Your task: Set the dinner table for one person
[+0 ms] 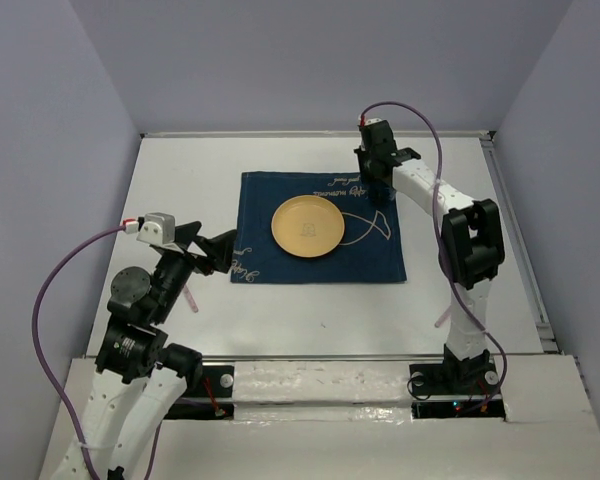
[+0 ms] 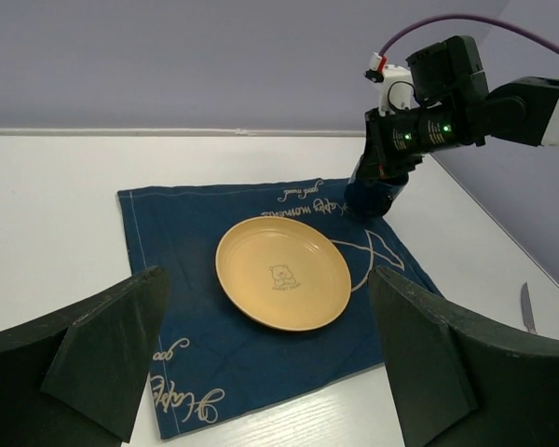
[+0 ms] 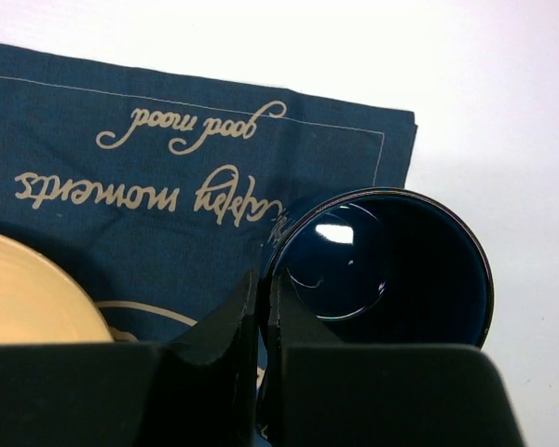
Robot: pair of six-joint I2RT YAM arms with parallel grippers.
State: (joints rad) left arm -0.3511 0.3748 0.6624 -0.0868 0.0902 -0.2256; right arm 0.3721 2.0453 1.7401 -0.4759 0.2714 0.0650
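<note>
Right gripper (image 3: 264, 307) pinching cup (image 3: 391, 270) rim

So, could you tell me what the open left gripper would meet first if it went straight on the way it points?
Probably the round yellow plate on the dark blue cloth placemat, though depth is unclear.

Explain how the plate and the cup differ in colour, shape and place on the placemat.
The plate is yellow, the cup dark blue. The plate is flat and shallow, the cup deep. The plate lies free mid-placemat; the cup stands at its far right corner, its rim pinched by the right gripper. Both are round.
</note>
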